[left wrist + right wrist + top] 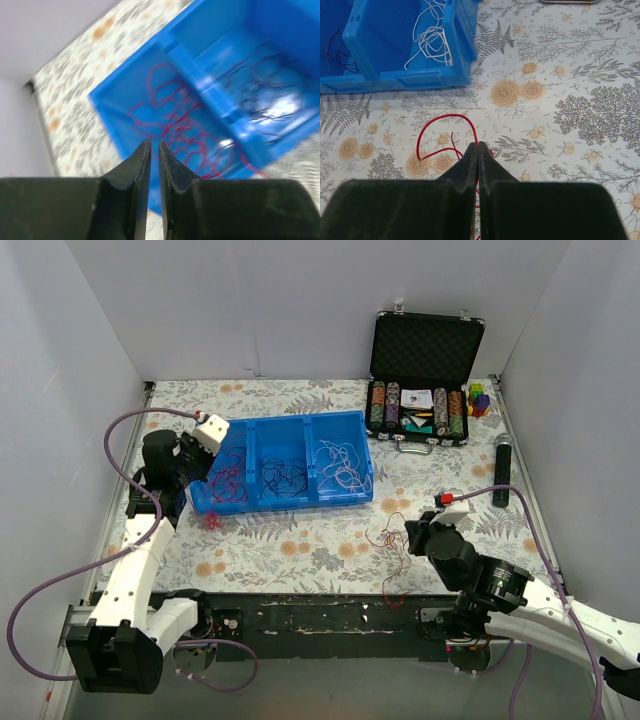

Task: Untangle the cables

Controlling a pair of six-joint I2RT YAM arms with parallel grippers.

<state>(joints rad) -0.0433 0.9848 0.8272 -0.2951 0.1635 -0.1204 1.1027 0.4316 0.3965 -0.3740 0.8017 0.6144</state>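
A blue tray [300, 421] has three compartments: red cables [228, 480] on the left, dark cables [287, 475] in the middle, white cables [340, 462] on the right. My left gripper [200, 475] hovers over the left compartment. In the blurred left wrist view the left gripper [151, 142] is nearly shut, with nothing between its tips and the red cables [190, 135] beyond them. My right gripper [408, 533] hovers over the cloth in front of the tray. In its wrist view the right gripper [478, 143] is shut on a looping red cable [448, 115]. A small red clump [213, 523] lies beside the tray's left front corner.
An open black case [425, 370] with poker chips stands at the back right, with small coloured toys [480, 398] beside it. A dark cylinder [503, 468] lies by the right wall. White walls enclose the floral cloth. The tray's front wall [395, 80] shows in the right wrist view.
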